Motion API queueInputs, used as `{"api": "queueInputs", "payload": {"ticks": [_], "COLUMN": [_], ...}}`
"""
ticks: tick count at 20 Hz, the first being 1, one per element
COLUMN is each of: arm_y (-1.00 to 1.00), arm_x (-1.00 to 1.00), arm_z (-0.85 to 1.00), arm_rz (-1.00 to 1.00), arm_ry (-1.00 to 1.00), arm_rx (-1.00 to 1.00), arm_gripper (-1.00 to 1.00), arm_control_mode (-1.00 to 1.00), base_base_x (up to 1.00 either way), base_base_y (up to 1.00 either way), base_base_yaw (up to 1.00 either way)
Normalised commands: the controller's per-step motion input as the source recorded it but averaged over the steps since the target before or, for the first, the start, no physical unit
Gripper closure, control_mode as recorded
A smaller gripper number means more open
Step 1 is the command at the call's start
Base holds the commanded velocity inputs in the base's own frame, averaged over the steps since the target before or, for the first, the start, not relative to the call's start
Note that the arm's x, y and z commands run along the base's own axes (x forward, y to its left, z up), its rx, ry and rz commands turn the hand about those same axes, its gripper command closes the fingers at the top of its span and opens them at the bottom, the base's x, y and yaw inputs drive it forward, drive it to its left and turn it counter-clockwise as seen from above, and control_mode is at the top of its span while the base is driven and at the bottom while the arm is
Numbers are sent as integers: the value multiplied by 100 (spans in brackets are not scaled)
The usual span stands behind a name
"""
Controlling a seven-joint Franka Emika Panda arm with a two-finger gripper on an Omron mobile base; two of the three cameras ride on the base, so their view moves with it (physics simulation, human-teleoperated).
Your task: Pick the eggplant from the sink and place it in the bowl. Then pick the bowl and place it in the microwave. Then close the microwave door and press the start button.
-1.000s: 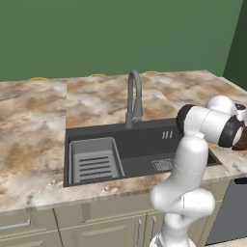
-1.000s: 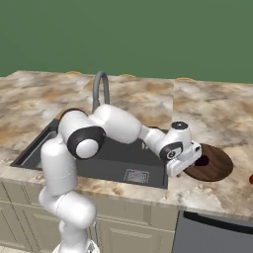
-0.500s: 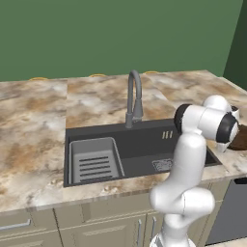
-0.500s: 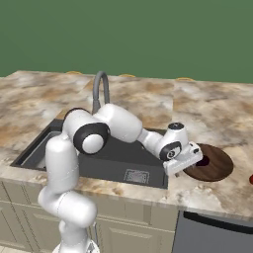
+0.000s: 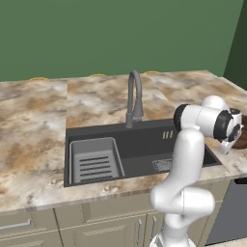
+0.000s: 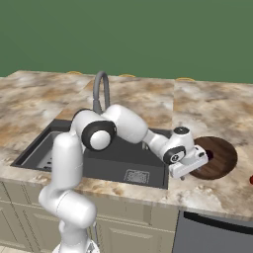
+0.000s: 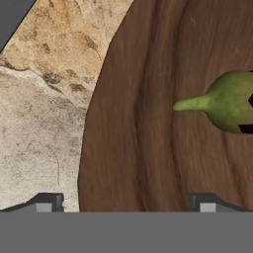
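Eggplant (image 7: 230,101) lying inside bowl (image 7: 148,123), long axis running across hand view, green stem end pointing toward left of that view. Gripper (image 7: 126,202) spread wide, holding nothing, over bowl's rim. Wrist shifted slightly since earlier frame.

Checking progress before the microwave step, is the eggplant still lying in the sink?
No, the eggplant lies inside the bowl, its green stem end showing against the brown wood.
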Motion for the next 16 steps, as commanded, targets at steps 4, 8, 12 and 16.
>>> {"api": "queueInputs", "payload": {"ticks": [4, 8, 12, 16], "arm_y": [-17, -5, 0, 4], "arm_x": [-1, -6, -22, -20], "arm_z": [0, 0, 0, 29], "arm_rz": [0, 0, 0, 0], "arm_ry": [-5, -4, -2, -4], "arm_rx": [0, 0, 0, -1], "arm_gripper": [-100, 100, 100, 100], "arm_control_mode": [-100, -100, -100, -100], "base_base_x": [0, 0, 0, 0], "base_base_y": [0, 0, 0, 0], "base_base_yaw": [0, 0, 0, 0]}}
